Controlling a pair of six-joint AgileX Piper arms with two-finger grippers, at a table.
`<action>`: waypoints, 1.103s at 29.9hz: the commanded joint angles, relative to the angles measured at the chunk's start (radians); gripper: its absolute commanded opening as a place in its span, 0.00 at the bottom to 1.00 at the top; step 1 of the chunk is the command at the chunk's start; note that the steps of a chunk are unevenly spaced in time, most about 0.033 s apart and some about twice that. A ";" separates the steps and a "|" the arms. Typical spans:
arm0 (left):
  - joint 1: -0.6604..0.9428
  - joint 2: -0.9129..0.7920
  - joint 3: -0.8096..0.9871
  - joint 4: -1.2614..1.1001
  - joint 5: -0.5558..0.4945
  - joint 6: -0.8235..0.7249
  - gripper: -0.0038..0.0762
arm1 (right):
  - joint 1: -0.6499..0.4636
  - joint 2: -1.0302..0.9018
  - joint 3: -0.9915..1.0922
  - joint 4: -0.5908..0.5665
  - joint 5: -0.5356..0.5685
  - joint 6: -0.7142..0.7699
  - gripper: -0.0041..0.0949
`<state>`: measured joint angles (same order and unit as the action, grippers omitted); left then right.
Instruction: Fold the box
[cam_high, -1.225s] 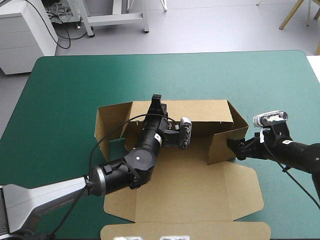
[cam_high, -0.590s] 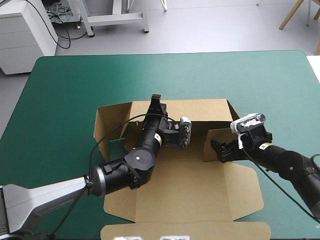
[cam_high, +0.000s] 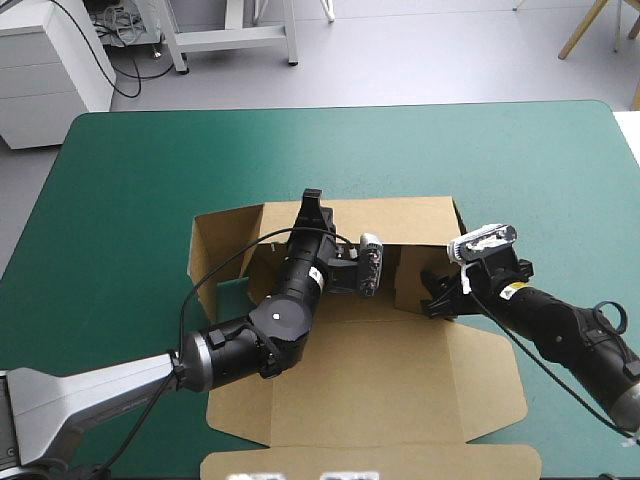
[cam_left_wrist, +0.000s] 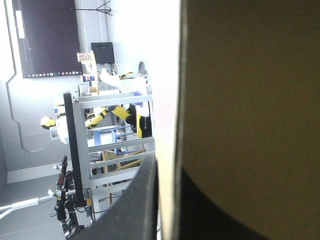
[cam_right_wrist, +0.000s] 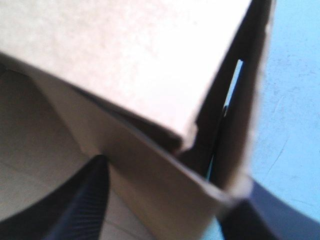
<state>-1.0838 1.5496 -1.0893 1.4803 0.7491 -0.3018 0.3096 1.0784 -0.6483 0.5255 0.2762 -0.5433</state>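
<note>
With the left pincer (cam_high: 313, 203) all but closed, grips the raised back wall (cam_high: 400, 220) of the brown box (cam_high: 380, 380). With the right pincer (cam_high: 437, 293) spread, fingers (cam_right_wrist: 85, 200) apart, straddles the upright right-hand flap (cam_high: 410, 278). Sits centrally on the bench (cam_high: 150, 170), toward its near edge.

The right end effector (cam_high: 432, 297) is sliding leftward, from the right of the frame toward its centre. It is taking the right side flap (cam_high: 412, 272) of the box (cam_high: 350, 390) with it. The flap is swinging inward, away from the right-hand corner of the back wall (cam_high: 400, 220). Behind it, the right forearm is slanting further toward the lower right corner and, it seems, rolling slightly.
</note>
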 joint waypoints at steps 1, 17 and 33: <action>-0.009 -0.038 -0.027 0.057 0.011 -0.013 0.04 | -0.002 -0.013 -0.023 0.005 -0.065 -0.035 0.19; -0.009 -0.038 -0.027 0.034 0.004 -0.017 0.04 | -0.002 -0.013 -0.023 0.018 -0.081 -0.038 0.02; -0.068 -0.038 -0.033 0.175 0.129 -0.076 0.89 | -0.002 0.029 -0.032 -0.028 -0.163 -0.001 0.02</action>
<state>-1.1134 1.5504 -1.0902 1.5576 0.7939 -0.3582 0.3077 1.1054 -0.6452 0.4981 0.1989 -0.5530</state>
